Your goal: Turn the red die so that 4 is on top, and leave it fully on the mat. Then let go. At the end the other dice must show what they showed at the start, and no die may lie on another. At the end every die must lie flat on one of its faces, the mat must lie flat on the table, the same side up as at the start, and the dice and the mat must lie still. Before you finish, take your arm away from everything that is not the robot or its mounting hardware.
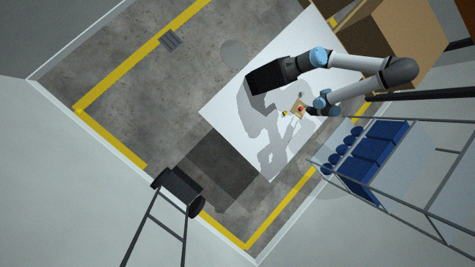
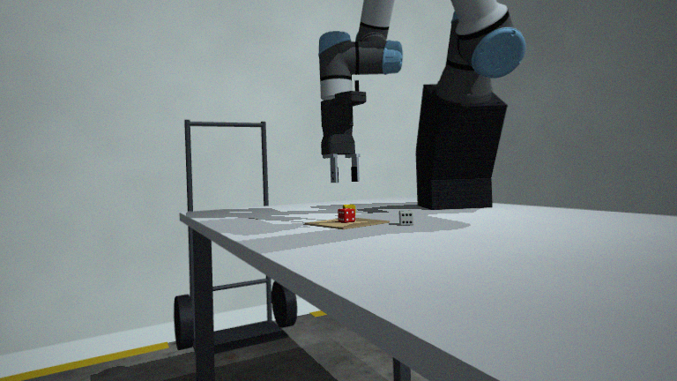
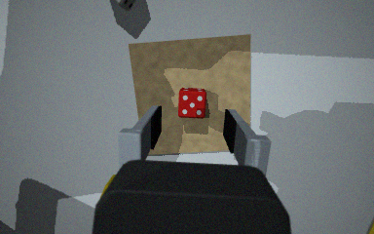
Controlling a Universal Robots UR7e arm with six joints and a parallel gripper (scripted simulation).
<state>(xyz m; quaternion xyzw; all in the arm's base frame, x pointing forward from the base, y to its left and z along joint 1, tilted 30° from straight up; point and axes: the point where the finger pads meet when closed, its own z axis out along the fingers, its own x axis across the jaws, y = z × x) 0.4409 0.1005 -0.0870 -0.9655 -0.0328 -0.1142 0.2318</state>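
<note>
The red die [image 1: 300, 109] [image 2: 346, 215] [image 3: 192, 103] lies flat on the tan mat [image 1: 294, 110] [image 2: 370, 222] [image 3: 146, 58], well inside its edges. Its top shows 5 in the wrist view. Its side facing the exterior camera seems to show 4. My gripper [image 2: 345, 180] [image 3: 192, 120] is open and empty, above the die and clear of it. The white die [image 1: 301, 94] [image 2: 405, 217] [image 3: 128, 4] stands on the table beside the mat; its top is unclear. The yellow die [image 1: 284, 112] [image 2: 348, 206] [image 3: 108, 184] is off the mat on the other side, its top unreadable.
The white table [image 1: 224, 110] [image 2: 499, 266] carries the mat and dice. The black robot base [image 1: 266, 76] [image 2: 459, 157] stands on it. Cardboard boxes [image 1: 402, 22] are beyond one table end. A rack with blue bins [image 1: 386, 131] and a cart [image 1: 182, 185] [image 2: 226, 124] stand nearby.
</note>
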